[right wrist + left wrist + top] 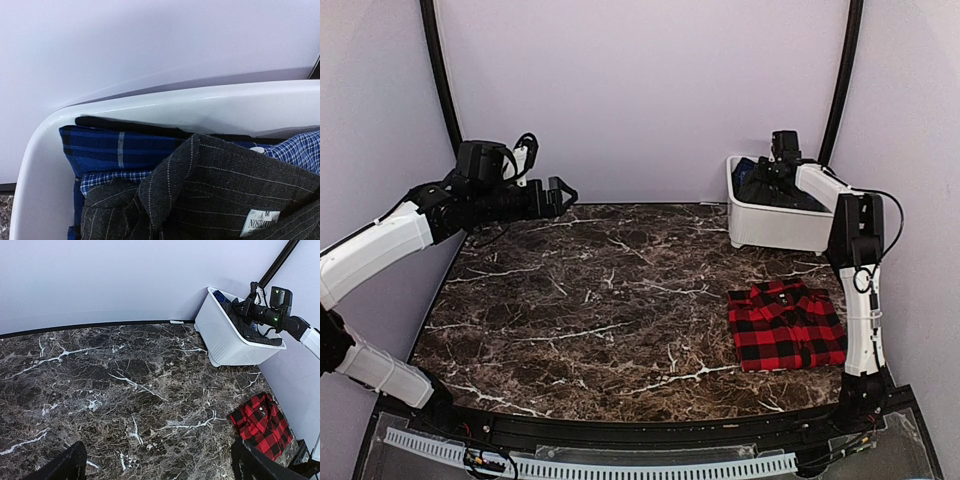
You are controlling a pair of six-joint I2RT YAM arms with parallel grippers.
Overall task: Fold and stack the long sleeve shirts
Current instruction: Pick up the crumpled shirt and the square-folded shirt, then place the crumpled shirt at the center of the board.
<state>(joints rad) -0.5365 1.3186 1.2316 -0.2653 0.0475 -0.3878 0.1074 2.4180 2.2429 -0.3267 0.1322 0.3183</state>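
Note:
A red-and-black plaid shirt [785,323] [262,425] lies folded on the marble table at the right. A charcoal pinstripe shirt [782,192] [246,329] [225,190] sits crumpled on top of the clothes in the white bin [770,228] [220,340] [150,107] at the back right. My right gripper [767,176] [239,307] reaches down into the bin and is shut on a bunched fold of this shirt. Its fingers are hidden in the right wrist view. My left gripper [565,195] [160,467] hovers open over the back left of the table, holding nothing.
Under the charcoal shirt the bin holds a dark blue plaid cloth [120,145] and a blue-and-white checked one [295,147]. Lilac walls close in the table at the back and sides. A black rail [640,425] runs along the near edge.

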